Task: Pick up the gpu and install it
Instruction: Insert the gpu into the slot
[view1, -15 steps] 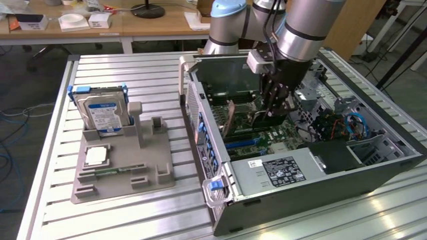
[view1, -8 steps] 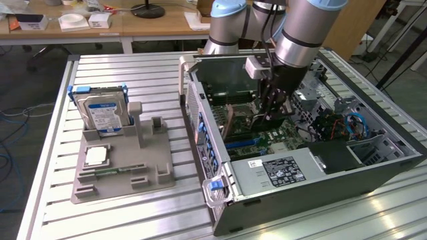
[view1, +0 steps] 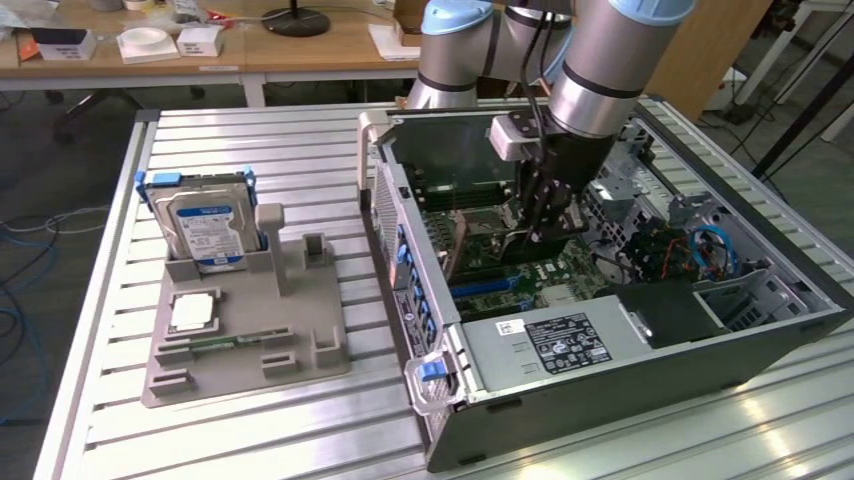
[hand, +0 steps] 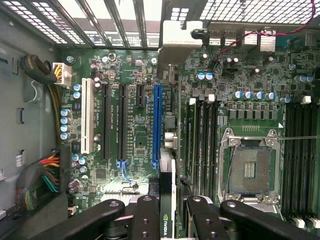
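Observation:
In the wrist view the gpu (hand: 166, 185) is seen edge-on, a thin dark card with a green logo near my fingers and its silver bracket (hand: 180, 40) at the far end. My gripper (hand: 170, 220) is shut on it, one black finger (hand: 145, 215) on each side. The card hangs just above the motherboard, lined up beside the long blue slot (hand: 157, 125). In the exterior view my gripper (view1: 545, 228) reaches down inside the open computer case (view1: 747, 340), over the green motherboard (view1: 534, 275).
A grey fixture (view1: 240, 350) on the slatted table holds a silver hard drive (view1: 207, 225), a square chip (view1: 194, 312) and a green memory stick (view1: 220, 343). Inside the case are a power supply (view1: 561, 345), a processor socket (hand: 250, 170) and cable bundles (hand: 45, 175).

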